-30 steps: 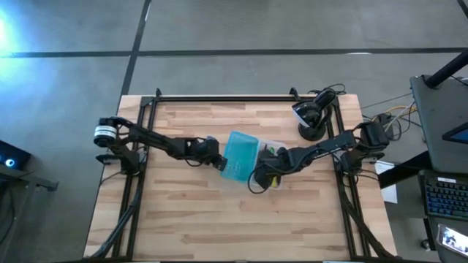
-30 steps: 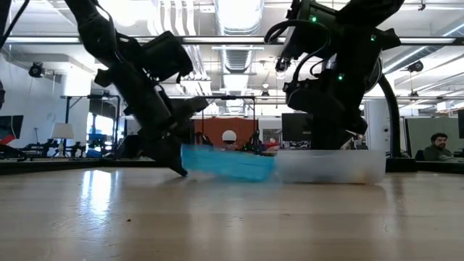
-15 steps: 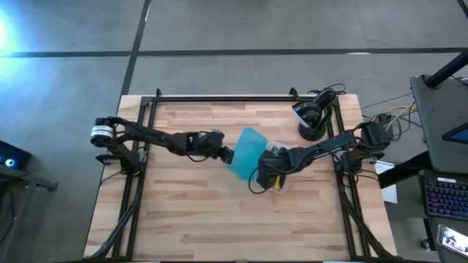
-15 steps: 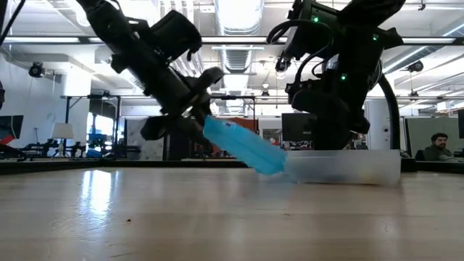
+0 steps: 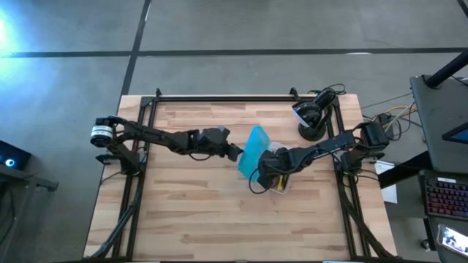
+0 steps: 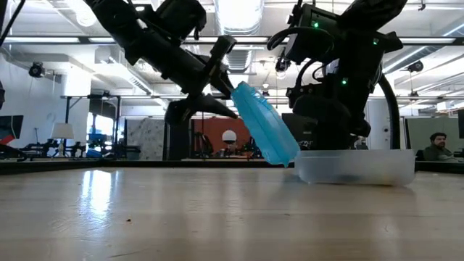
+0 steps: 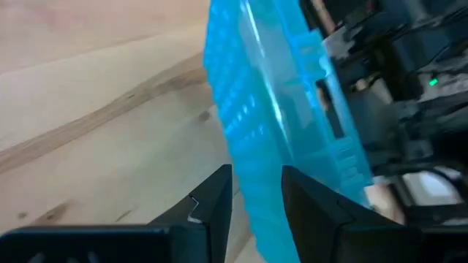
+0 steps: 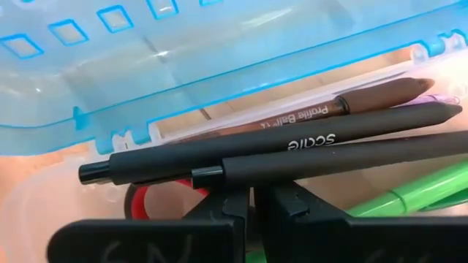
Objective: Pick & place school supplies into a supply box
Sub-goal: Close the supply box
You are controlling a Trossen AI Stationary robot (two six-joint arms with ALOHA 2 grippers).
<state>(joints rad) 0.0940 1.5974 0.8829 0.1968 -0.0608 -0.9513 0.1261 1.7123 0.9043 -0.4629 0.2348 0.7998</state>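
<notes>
My left gripper is part open against the translucent teal lid, which stands steeply tilted in the low view. The lid's lower end is at the left rim of the clear supply box. My right gripper is shut and hangs over the box's inside. In the box lie two black pens, a brown pen, a green pen and red-handled scissors. My left gripper pushes the lid's raised edge with its part-open fingers, on the end away from the box. The fingers come slanting from the table's left and above. The lid stands tilted below them, its lower end down at the box's rim. My right gripper is right beside the black pens; I cannot tell whether it touches them or the box.
A black round stand with cables sits at the table's far right. Bare wood lies toward the near edge. A person sits in the room beyond the table.
My left gripper has gone up and toward the table's right, pushing the lid up. The lid has tipped from nearly flat to steeply tilted; its pushed end rose while its lower end stayed low by the box. The box has slid a little toward the right edge.
</notes>
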